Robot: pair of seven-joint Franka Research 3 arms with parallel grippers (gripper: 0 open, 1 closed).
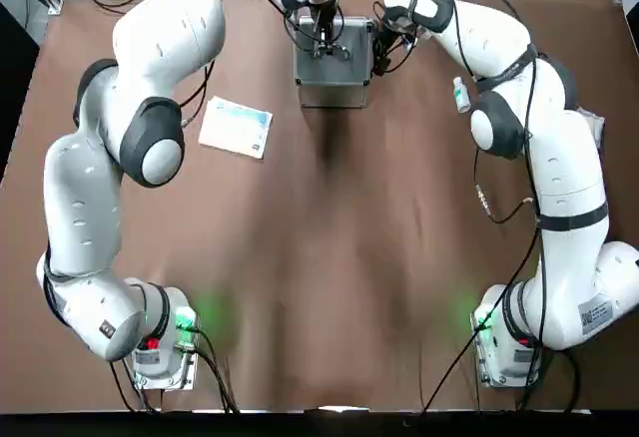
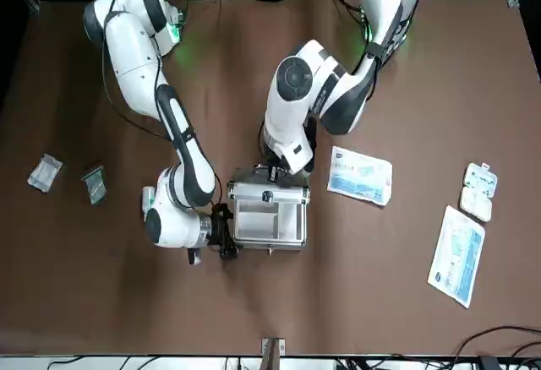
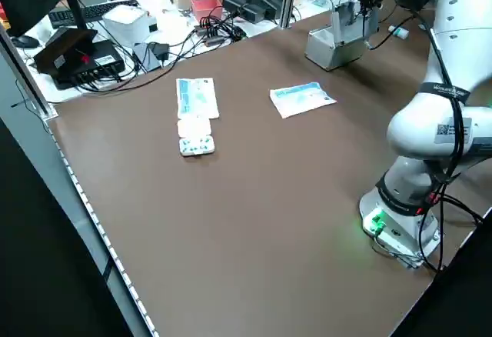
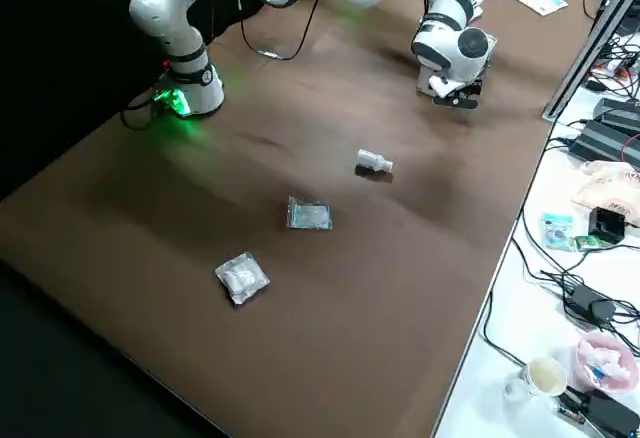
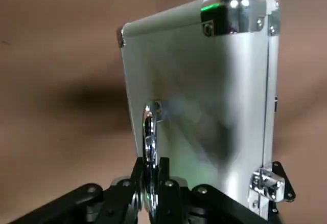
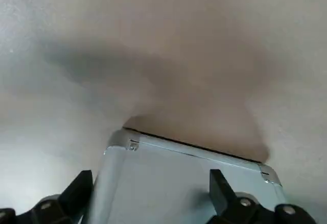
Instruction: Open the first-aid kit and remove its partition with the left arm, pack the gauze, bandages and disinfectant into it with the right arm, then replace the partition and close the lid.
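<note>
The silver first-aid kit (image 1: 332,70) (image 2: 269,236) stands at the far middle of the table. Its lid (image 5: 204,96) (image 2: 269,191) is raised nearly upright. My left gripper (image 1: 324,46) (image 5: 149,183) is shut on the lid's curved metal handle (image 5: 148,132). The pale partition (image 2: 269,218) lies inside the open case. My right gripper (image 1: 379,48) (image 2: 224,235) (image 6: 148,198) is open against the case's end wall, its fingers (image 6: 76,193) spread across it. The disinfectant (image 1: 460,95) (image 4: 374,162) lies on the table beside the right arm. Two small packets (image 2: 45,171) (image 2: 94,184) lie farther out.
A blue-and-white flat packet (image 1: 236,126) (image 2: 360,175) lies beside the case on the left arm's side. A long printed packet (image 2: 456,254) and a white blister pack (image 2: 478,191) sit near that table edge. Cables and equipment crowd the bench (image 3: 154,21) beyond the table.
</note>
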